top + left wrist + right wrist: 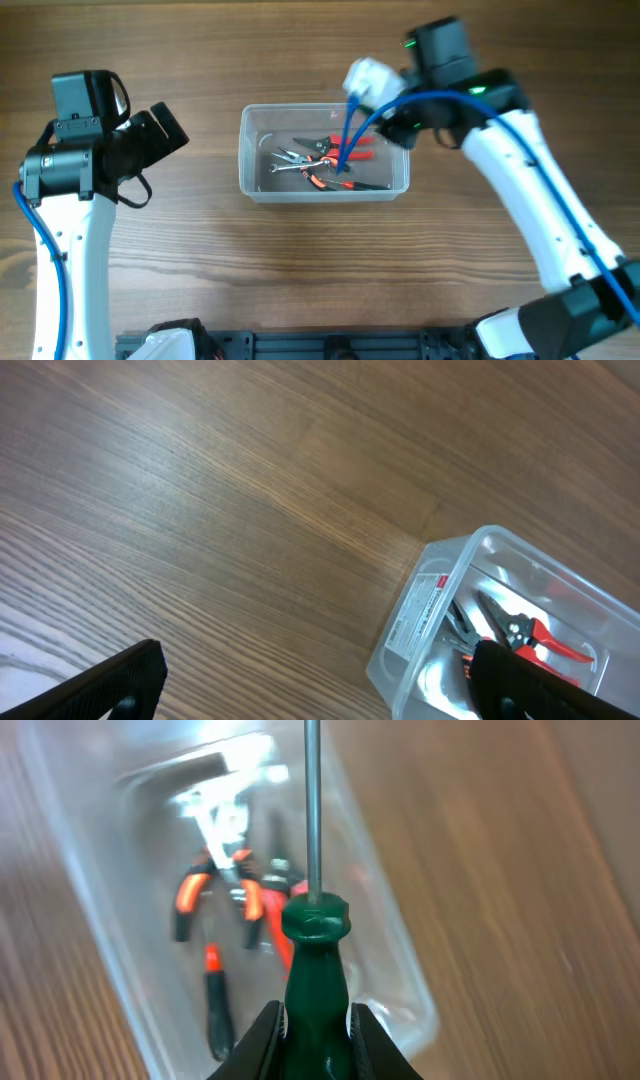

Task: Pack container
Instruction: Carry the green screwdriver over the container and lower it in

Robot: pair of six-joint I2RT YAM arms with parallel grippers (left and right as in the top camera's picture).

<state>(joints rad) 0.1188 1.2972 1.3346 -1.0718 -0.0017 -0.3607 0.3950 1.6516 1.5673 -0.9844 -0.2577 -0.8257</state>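
Observation:
The clear plastic container (243,150) sits at the table's middle and holds several hand tools, among them red-handled pliers (350,143) and orange-handled pliers (318,180). My right gripper (393,118) hangs over the container's far right corner. In the right wrist view it (316,1032) is shut on the green handle of a screwdriver (315,955), whose metal shaft points out over the container (90,890). My left gripper (165,130) is open and empty to the left of the container. In the left wrist view, its fingers (320,695) frame bare wood and the container's corner (420,610).
The table is brown wood. A blue cable (350,130) from the right arm hangs across the container's right half. A dark rail (330,345) runs along the front edge between the arm bases.

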